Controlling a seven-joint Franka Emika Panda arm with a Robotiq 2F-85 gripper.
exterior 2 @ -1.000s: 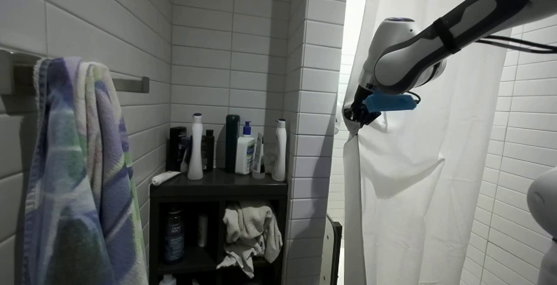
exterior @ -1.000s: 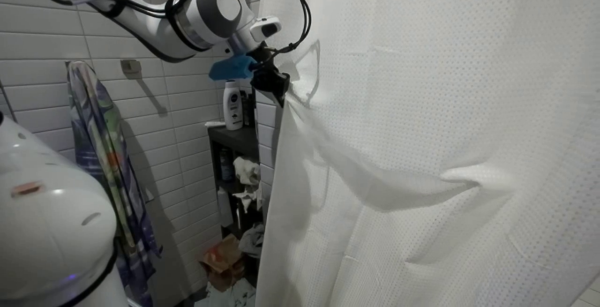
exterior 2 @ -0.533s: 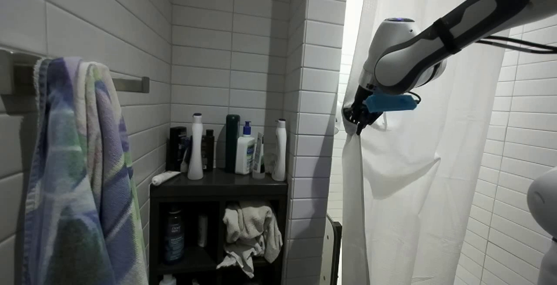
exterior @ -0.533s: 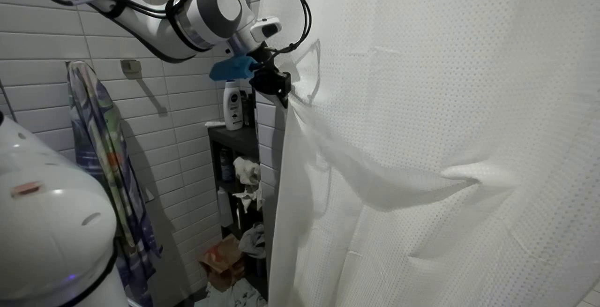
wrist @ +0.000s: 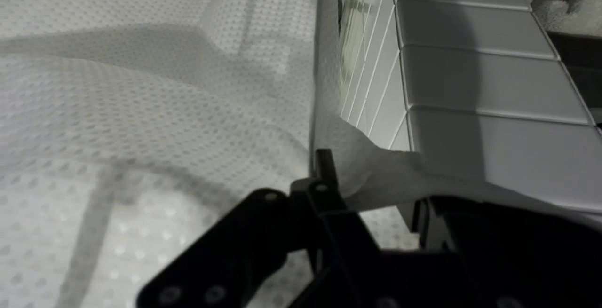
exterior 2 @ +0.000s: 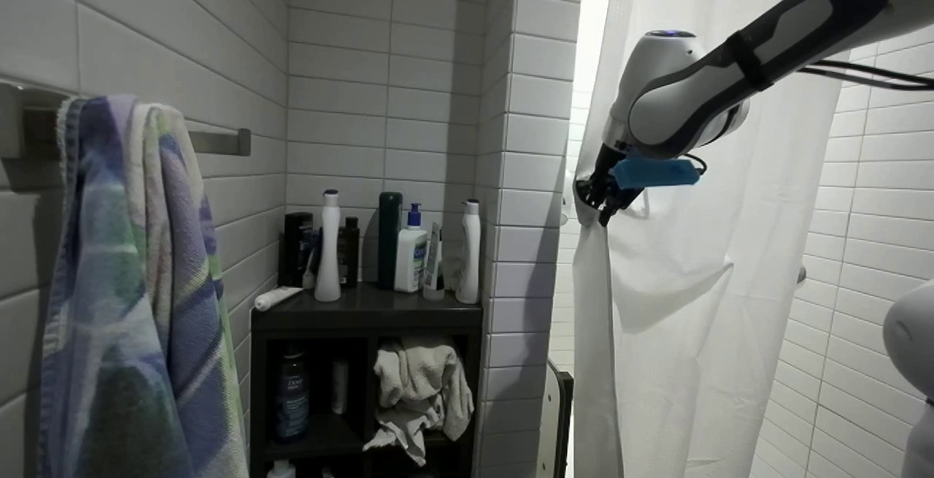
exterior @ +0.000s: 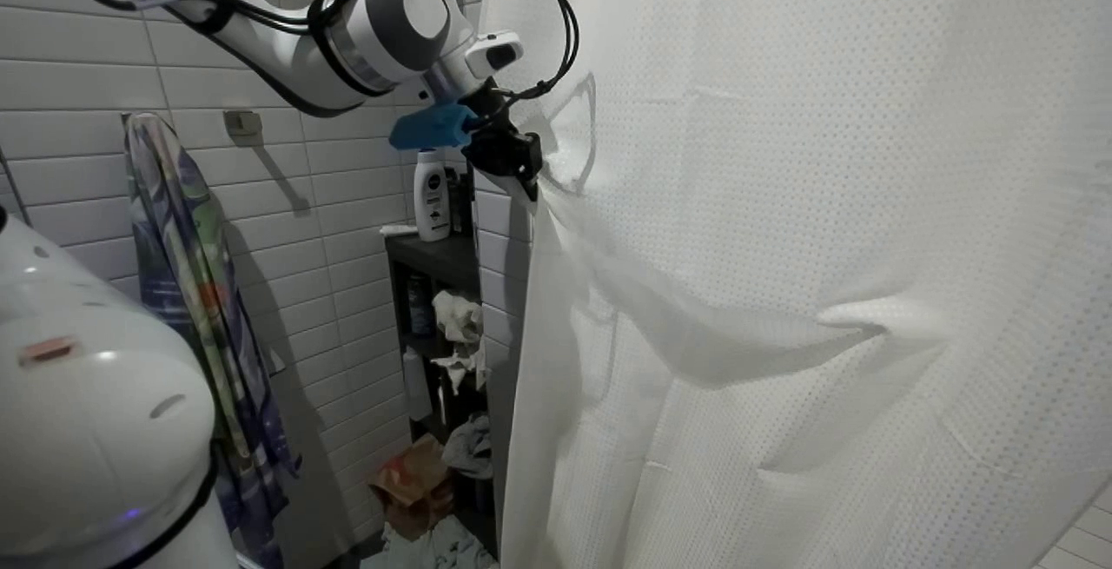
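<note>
Arm (exterior: 300, 63): white shell, grey joint caps (exterior: 387, 13), we'd call it glossy
Cables (exterior: 571, 26): black and loopy, black straps (exterior 2: 749, 60)
Blue block (exterior: 430, 127): kinda boxy
Our pincer (wrist: 370, 189): mostly black, round screws (wrist: 270, 196)
Shoulder (exterior: 95, 421): white, reddish patch (exterior: 48, 350)

Bathroom: shower curtain (exterior: 782, 230), hung towel (exterior 2: 142, 295), toiletry bottles (exterior 2: 410, 255).

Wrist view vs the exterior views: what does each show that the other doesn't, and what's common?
Wrist only: a close look between the fingers, standing apart, with white curtain showing in the gap.
Exterior only: the robot arm, the blue block behind the gripper, the hanging multicolored towel and the bottles.
Both: the gripper against the curtain, the tiled wall and a pale cloth.
</note>
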